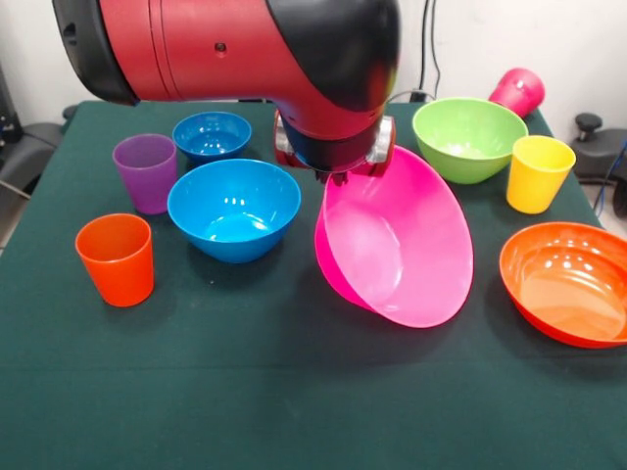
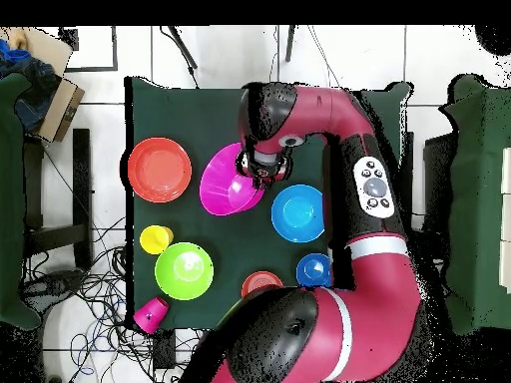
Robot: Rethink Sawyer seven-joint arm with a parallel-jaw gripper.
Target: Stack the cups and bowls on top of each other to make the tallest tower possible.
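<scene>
Front view, left to right over a dark green cloth-covered table: an orange cup stands upright nearest on the left, a purple cup behind it, then a small blue bowl far back and a medium blue bowl in front of it. At centre the gripper is clamped on the far rim of the big pink bowl, which is tilted steeply with its opening facing forward. Further right sit a lime green bowl, a yellow cup, a magenta cup lying on its side at the far edge, and a large orange bowl. Behind is a white wall with cables; overhead view shows tiled floor.
</scene>
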